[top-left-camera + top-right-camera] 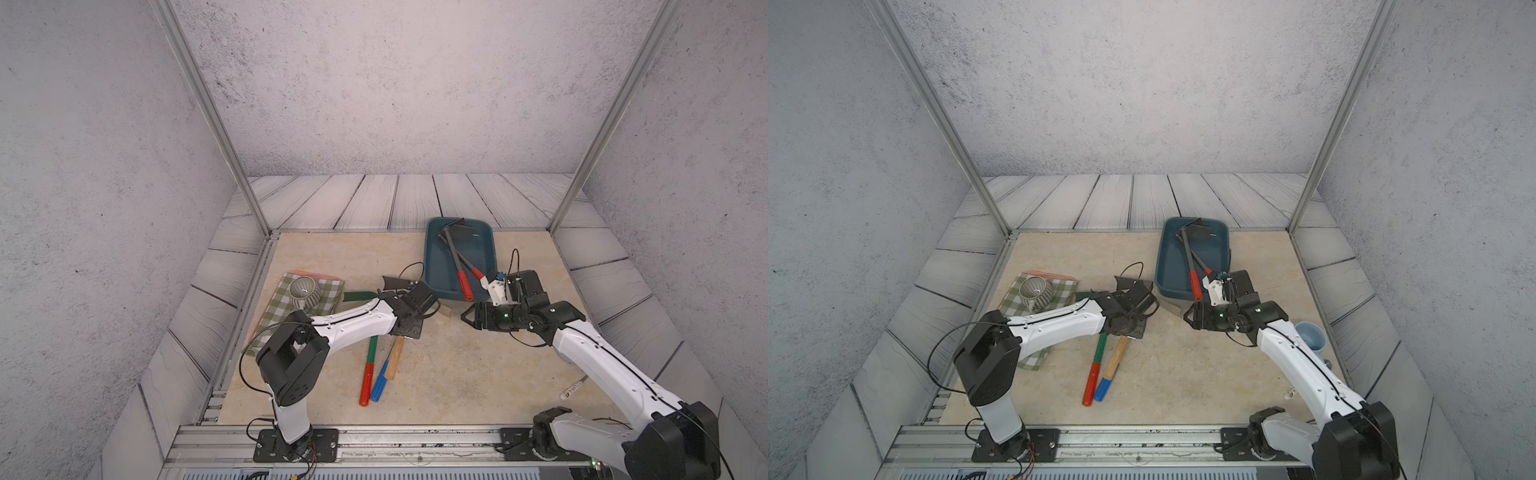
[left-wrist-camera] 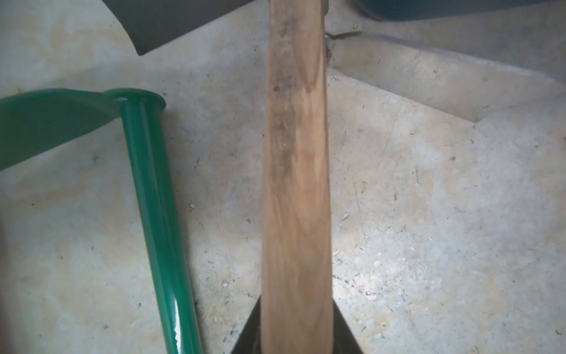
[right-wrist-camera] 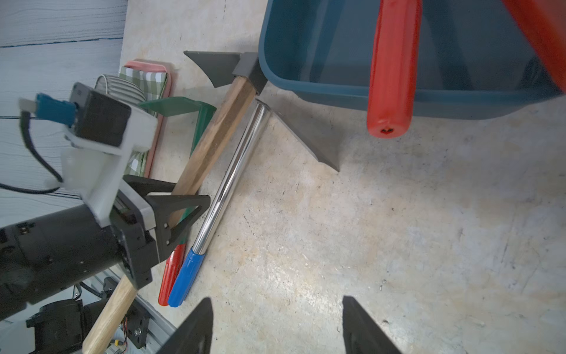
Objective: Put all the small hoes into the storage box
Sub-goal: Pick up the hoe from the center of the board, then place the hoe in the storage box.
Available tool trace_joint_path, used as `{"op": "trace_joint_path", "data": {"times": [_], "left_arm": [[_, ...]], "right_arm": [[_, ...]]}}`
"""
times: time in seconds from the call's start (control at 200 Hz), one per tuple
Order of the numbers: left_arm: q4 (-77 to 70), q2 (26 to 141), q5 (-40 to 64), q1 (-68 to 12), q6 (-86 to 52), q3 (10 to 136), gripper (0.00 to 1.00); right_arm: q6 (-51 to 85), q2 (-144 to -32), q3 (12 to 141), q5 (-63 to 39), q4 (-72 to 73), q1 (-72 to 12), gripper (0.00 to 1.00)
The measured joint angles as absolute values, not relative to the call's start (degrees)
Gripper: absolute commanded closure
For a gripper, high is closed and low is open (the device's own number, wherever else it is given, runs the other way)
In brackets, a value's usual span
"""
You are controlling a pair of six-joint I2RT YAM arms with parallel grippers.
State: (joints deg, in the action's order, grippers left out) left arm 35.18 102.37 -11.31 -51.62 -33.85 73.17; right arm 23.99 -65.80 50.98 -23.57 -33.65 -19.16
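Bright, even overhead light, soft shadows beside the storage box, both top views bowed at the edges, glare streaks on the chrome shaft and green shaft, close-up wooden handle and red grip blurry.

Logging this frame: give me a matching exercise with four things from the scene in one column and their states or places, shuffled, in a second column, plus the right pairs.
Things:
1. left tool
2. right tool
3. storage box
4. striped cup

States or places:
A. on the checked cloth
B. open, holding nothing
C. holds two red-gripped tools
D. shut on the wooden handle

Pairs: 1-D, 2-B, 3-C, 4-A.
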Motion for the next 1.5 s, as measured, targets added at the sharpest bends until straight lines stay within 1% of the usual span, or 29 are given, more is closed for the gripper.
{"op": "trace_joint_path", "data": {"times": [0.36, 0.761, 1.146, 1.371, 1.501], "left_arm": [[37.3, 100.9, -14.0, -50.7, -30.4, 77.1, 1.00], [39.0, 100.9, -13.4, -48.0, -25.4, 87.7, 1.00], [39.2, 109.4, -9.5, -45.7, -19.2, 99.0, 1.00], [38.4, 113.5, -6.3, -45.0, -16.8, 102.5, 1.00], [36.6, 115.0, -5.1, -44.6, -15.5, 103.7, 1.00]], "right_arm": [[24.1, -65.6, 51.0, -20.6, -33.8, -19.2, 0.33], [27.6, -62.3, 50.9, -13.6, -34.1, -19.2, 0.33], [29.9, -59.7, 50.8, -10.4, -35.6, -19.2, 0.33], [31.2, -59.7, 49.9, -11.6, -35.0, -19.1, 0.33], [31.9, -57.4, 46.7, -13.1, -32.2, -19.0, 0.33]]}}
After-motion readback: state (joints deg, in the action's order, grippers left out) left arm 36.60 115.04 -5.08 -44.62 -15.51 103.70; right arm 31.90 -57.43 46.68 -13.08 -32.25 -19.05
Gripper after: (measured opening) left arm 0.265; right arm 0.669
